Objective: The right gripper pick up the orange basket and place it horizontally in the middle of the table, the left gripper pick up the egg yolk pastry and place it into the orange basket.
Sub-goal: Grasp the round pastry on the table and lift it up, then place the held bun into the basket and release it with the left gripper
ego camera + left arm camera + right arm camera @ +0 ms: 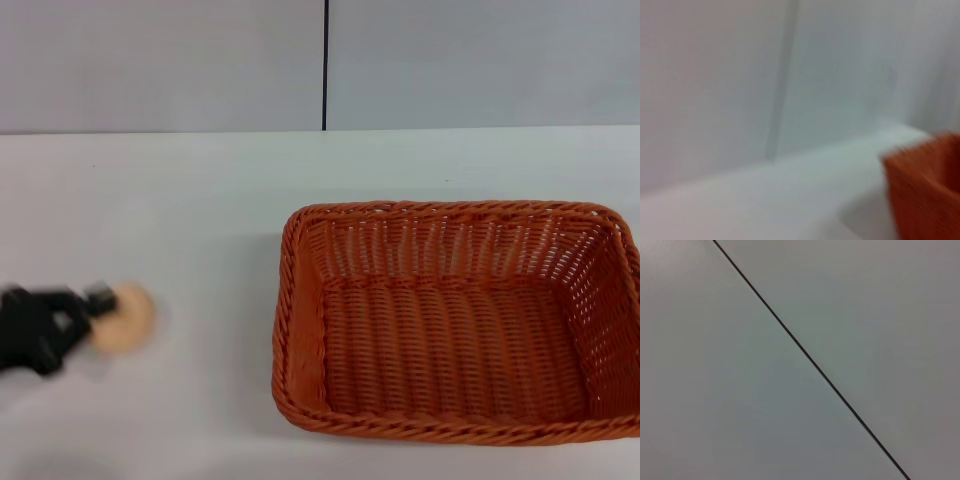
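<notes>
The orange basket [455, 320] lies lengthwise on the white table [200, 210], right of centre, and it is empty. One blurred corner of the orange basket [927, 190] also shows in the left wrist view. At the table's left edge my left gripper [95, 312] is shut on the egg yolk pastry [124, 318], a small pale round bun. Both are smeared by motion and stand well left of the basket. My right gripper is out of view, and its wrist view shows only the grey wall.
A grey wall [160, 60] with a dark vertical seam [325, 65] runs behind the table. Bare white tabletop lies between the pastry and the basket's left rim [283, 300].
</notes>
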`<action>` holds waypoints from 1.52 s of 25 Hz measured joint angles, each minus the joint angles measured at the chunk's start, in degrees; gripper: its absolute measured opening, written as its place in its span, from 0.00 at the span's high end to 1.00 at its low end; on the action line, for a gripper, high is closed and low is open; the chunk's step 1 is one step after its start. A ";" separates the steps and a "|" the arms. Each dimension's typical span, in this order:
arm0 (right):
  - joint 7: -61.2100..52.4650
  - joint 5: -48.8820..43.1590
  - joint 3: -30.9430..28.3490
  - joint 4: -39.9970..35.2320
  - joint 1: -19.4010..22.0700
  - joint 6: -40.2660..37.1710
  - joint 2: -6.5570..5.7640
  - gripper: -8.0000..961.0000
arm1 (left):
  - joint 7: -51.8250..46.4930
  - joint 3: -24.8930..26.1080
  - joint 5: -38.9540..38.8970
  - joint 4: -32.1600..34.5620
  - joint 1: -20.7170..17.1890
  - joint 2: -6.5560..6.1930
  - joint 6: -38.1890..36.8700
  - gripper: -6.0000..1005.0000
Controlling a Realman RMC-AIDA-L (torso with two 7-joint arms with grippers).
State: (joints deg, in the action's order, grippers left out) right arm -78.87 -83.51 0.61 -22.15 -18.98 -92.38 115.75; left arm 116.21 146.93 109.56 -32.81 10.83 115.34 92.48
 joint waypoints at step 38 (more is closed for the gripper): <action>-0.02 0.33 0.00 1.49 0.87 -1.06 0.89 0.49 | -1.83 -9.03 -14.45 12.54 21.33 3.30 7.26 0.88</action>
State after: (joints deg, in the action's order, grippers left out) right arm -78.89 -83.19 0.61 -20.66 -18.11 -93.44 116.64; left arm 114.38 137.90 95.11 -20.28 32.16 118.65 99.74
